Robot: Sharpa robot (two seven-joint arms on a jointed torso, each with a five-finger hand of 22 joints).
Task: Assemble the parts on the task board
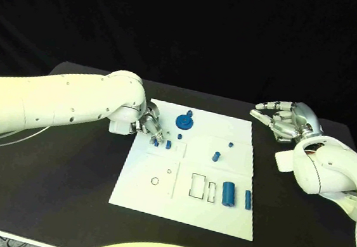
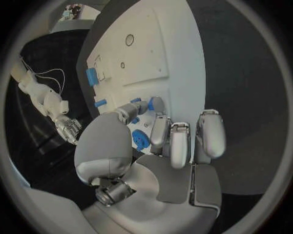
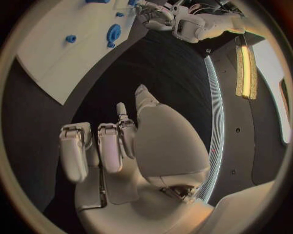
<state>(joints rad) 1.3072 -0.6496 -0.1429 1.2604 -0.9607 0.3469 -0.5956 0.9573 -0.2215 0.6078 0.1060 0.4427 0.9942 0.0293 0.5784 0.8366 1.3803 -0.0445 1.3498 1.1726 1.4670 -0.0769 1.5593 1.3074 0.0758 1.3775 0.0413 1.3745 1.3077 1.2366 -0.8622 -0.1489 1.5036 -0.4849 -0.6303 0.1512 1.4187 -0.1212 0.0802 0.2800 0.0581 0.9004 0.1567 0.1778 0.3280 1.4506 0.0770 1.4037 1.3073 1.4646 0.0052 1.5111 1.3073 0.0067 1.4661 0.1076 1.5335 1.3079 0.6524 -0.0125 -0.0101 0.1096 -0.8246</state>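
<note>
A black counter point(image 1: 58, 180) stands before a black backdrop, and the white task board point(image 1: 184, 211) lies at its middle. The blue parts rest on the board: a round gear-like part point(image 1: 184, 122) near the far edge, a small peg point(image 1: 216, 156) at mid-board, and two cylinders point(image 1: 227, 195) lying side by side near drawn rectangles in the nearer half. More small blue pegs point(image 1: 168, 143) stand at the board's far left. The left robot hand point(image 1: 150, 125) is over that corner, its fingertips point(image 2: 154, 103) down among the pegs; the left wrist view shows a blue piece at the fingertips, but whether it is gripped cannot be told. The right robot hand point(image 1: 283, 120) is held above bare counter beyond the board's far right corner, holding nothing, fingers loosely curled and apart.
</note>
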